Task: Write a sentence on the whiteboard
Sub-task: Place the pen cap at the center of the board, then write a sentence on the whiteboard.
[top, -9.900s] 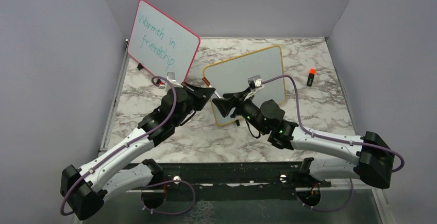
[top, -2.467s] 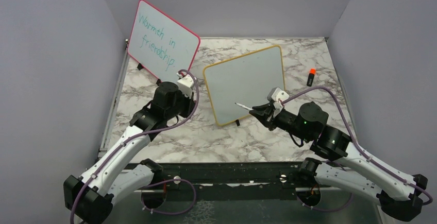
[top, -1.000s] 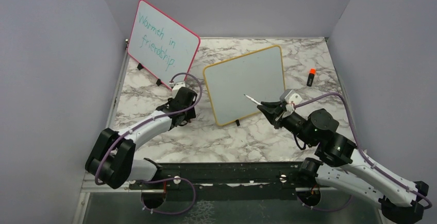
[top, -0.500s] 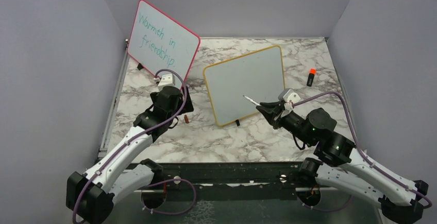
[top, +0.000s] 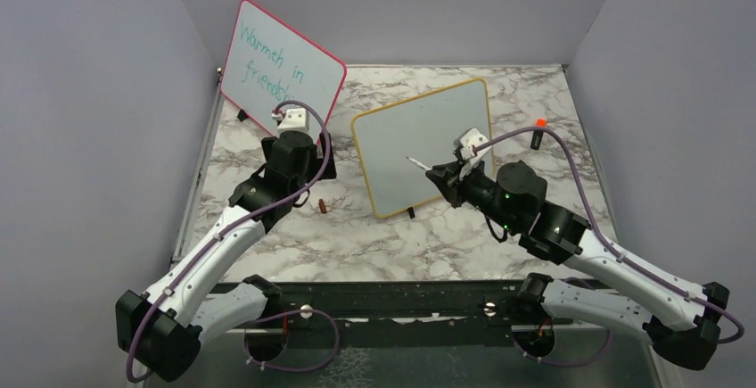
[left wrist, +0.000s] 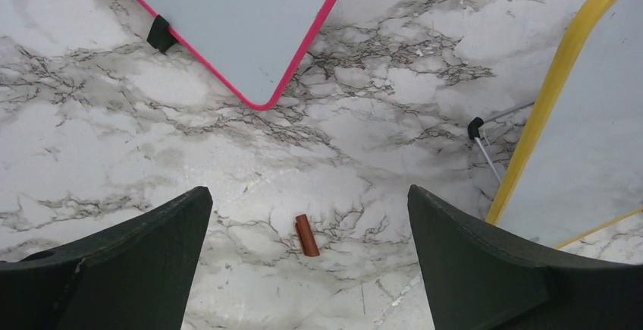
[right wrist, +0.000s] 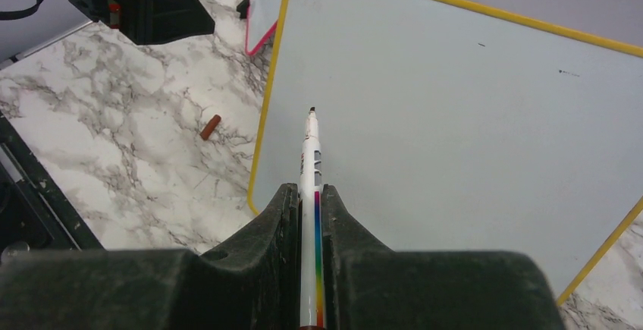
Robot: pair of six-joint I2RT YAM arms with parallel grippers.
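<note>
The whiteboard [top: 419, 143] with a yellow frame stands tilted mid-table, and its face [right wrist: 470, 110] is blank; no sentence is in view on it. My right gripper [top: 443, 176] [right wrist: 307, 190] is shut on a white marker [top: 417, 163] [right wrist: 310, 152] with a rainbow stripe. The marker's dark tip hovers close over the board's left half. My left gripper [top: 308, 172] [left wrist: 309, 192] hangs open above the marble. A small brown cap [left wrist: 306, 235] [top: 322, 205] [right wrist: 210, 127] lies on the table below its spread fingers, left of the whiteboard's yellow edge [left wrist: 557, 95].
A pink-framed board [top: 281, 71] [left wrist: 243, 19] with teal writing stands at the back left, just behind my left arm. A black marker with an orange cap [top: 538, 133] lies at the right. Grey walls close in three sides of the marble table [top: 428, 236].
My left gripper opened, left the brown cap on the table and rose back toward the pink board. My right gripper carried the marker a little left and up over the whiteboard.
</note>
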